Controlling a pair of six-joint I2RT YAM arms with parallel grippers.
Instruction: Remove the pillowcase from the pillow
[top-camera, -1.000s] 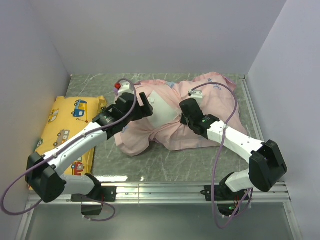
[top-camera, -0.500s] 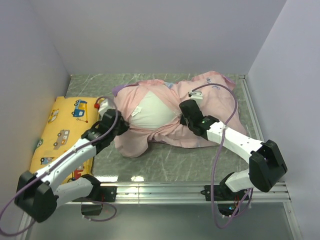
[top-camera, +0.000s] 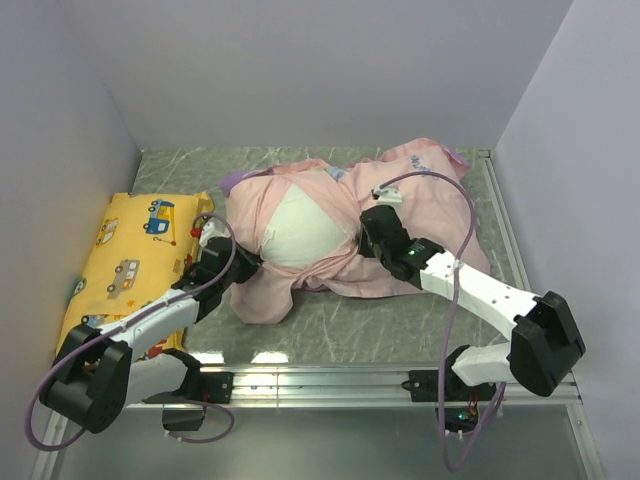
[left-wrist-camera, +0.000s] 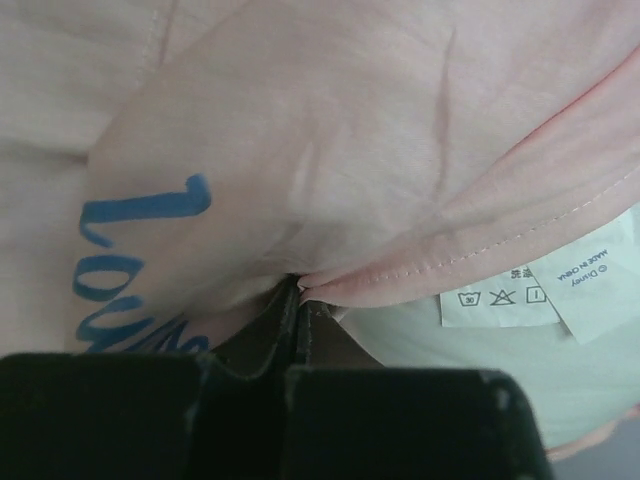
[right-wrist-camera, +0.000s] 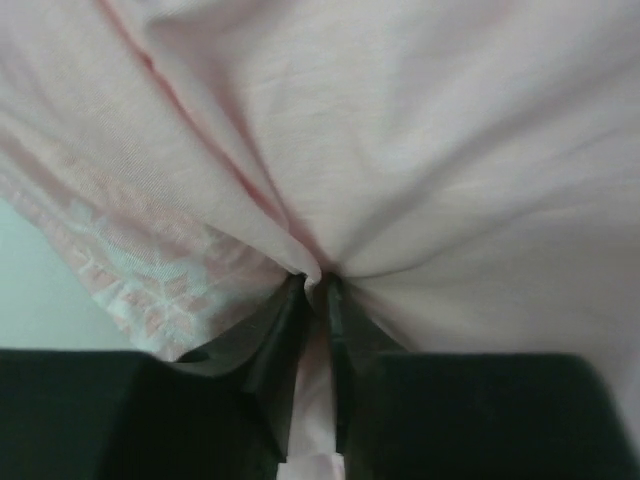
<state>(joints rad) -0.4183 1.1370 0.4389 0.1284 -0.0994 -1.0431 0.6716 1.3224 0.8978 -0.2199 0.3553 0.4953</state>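
The pillowcase (top-camera: 420, 190) is pale pink, bunched around the plump white pillow (top-camera: 300, 235), whose middle shows bare. My left gripper (top-camera: 247, 263) is at the pillow's near-left side, shut on the pillowcase's stitched hem (left-wrist-camera: 430, 262). White care labels (left-wrist-camera: 540, 285) hang beside the pillow's white surface (left-wrist-camera: 480, 380). My right gripper (top-camera: 366, 238) is on the pillow's right side. In the right wrist view its jaws (right-wrist-camera: 318, 280) stand narrowly apart, with a fold of pillowcase (right-wrist-camera: 420, 130) pinched between them and creases radiating from the tips.
A flat yellow cushion (top-camera: 130, 260) printed with vehicles lies along the left wall, just left of my left arm. Pale walls close the table on the left, back and right. Grey marbled tabletop (top-camera: 330, 325) shows between the pillow and the arm bases.
My left gripper came down from above the pillow to its near-left side and shut on the hem. More white pillow shows. The right arm has hardly moved.
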